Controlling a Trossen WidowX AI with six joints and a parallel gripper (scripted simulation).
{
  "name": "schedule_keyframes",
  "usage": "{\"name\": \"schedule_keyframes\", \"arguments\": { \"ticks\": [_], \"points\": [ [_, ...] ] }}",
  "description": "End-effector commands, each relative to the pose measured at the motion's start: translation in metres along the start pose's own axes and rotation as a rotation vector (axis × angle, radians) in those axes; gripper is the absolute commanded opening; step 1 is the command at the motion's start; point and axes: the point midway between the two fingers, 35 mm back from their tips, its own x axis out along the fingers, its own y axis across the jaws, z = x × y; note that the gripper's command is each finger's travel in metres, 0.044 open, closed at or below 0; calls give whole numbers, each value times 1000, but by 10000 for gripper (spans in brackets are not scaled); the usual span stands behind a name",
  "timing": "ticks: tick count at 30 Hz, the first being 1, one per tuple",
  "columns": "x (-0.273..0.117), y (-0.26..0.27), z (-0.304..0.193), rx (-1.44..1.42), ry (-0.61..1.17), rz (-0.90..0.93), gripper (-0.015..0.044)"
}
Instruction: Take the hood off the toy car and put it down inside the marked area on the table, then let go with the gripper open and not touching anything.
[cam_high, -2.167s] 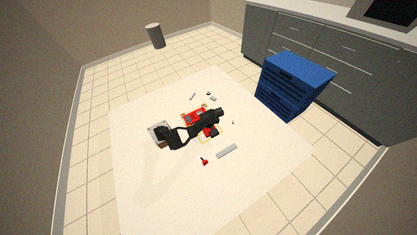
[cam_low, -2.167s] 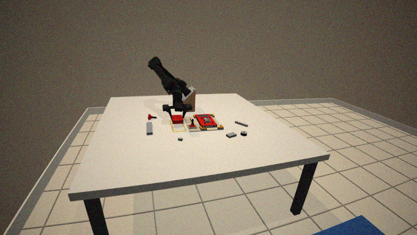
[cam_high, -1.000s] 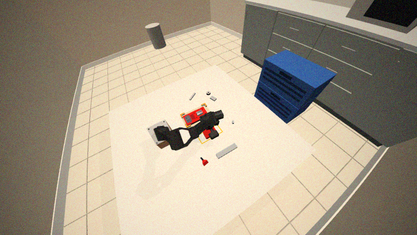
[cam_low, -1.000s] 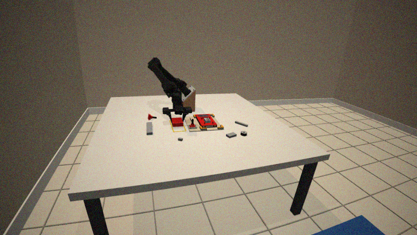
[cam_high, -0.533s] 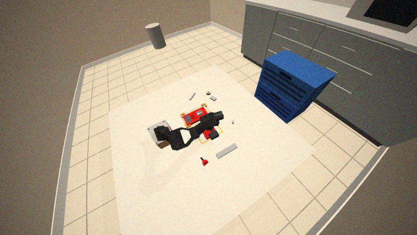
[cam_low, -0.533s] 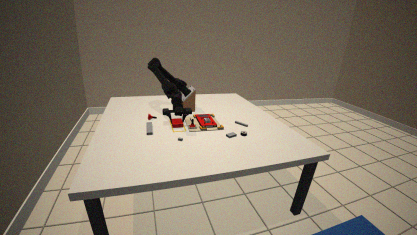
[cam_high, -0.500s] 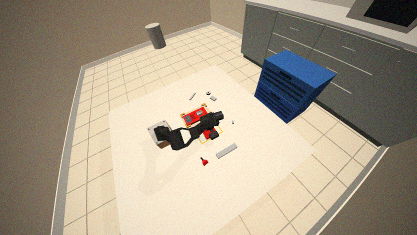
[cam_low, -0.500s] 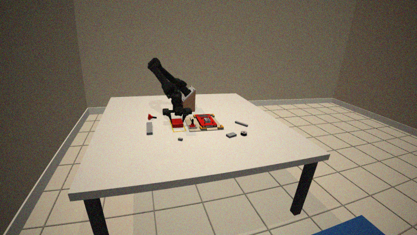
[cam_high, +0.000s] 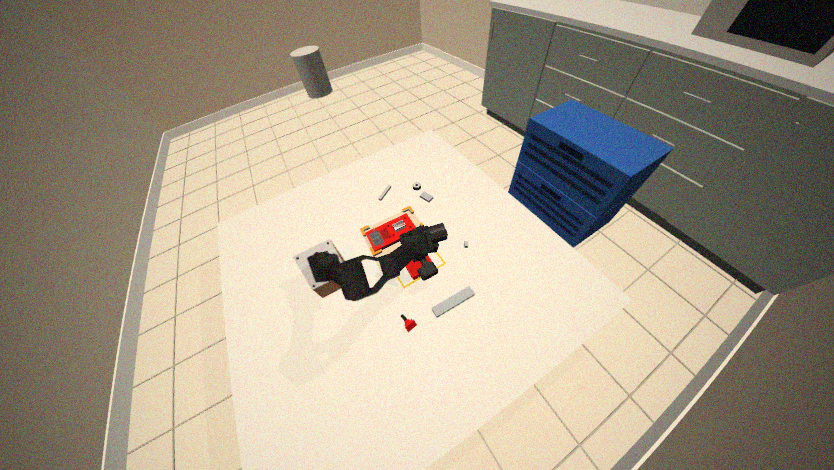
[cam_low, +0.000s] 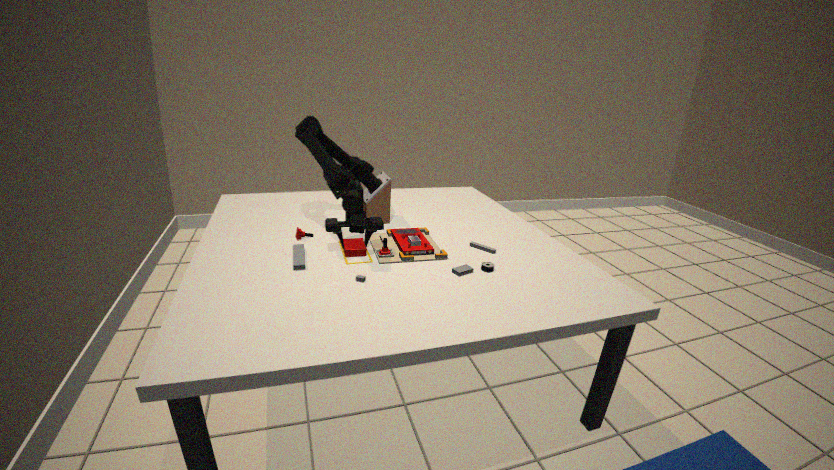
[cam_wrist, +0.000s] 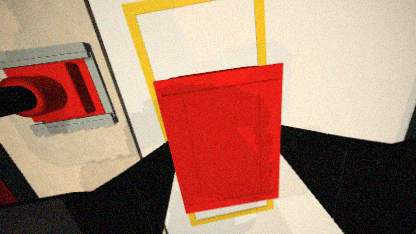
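The red hood (cam_wrist: 225, 140) (cam_high: 414, 269) (cam_low: 354, 246) is between the fingers of my gripper (cam_wrist: 222, 138) (cam_high: 422, 267) (cam_low: 354, 238), which is shut on it. It sits low over the yellow marked rectangle (cam_wrist: 132, 30) (cam_low: 356, 262) (cam_high: 407, 284) and covers the rectangle's near half. I cannot tell whether it touches the table. The red toy car (cam_high: 388, 230) (cam_low: 414, 240) sits on its beige board with orange corners, just beside the rectangle. A red part in a grey frame (cam_wrist: 60, 92) (cam_low: 384, 256) stands on that board's near end.
A red knob (cam_high: 409, 322) (cam_low: 301, 233) and a long grey bar (cam_high: 452, 301) (cam_low: 298, 255) lie near the rectangle. Small grey pieces (cam_high: 426, 196) (cam_low: 462, 269) and a black ring (cam_low: 487, 266) lie beyond the car. A blue drawer cabinet (cam_high: 583, 169) stands beside the table.
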Motion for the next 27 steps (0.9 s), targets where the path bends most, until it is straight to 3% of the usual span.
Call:
{"name": "schedule_keyframes", "arguments": {
  "ticks": [1,11,19,27],
  "points": [
    [0,0,0,1,0,0,184],
    [-2,0,0,1,0,1,440],
    [-70,1,1,0,3,4,440],
    [-72,0,1,0,3,3,440]
  ]
}}
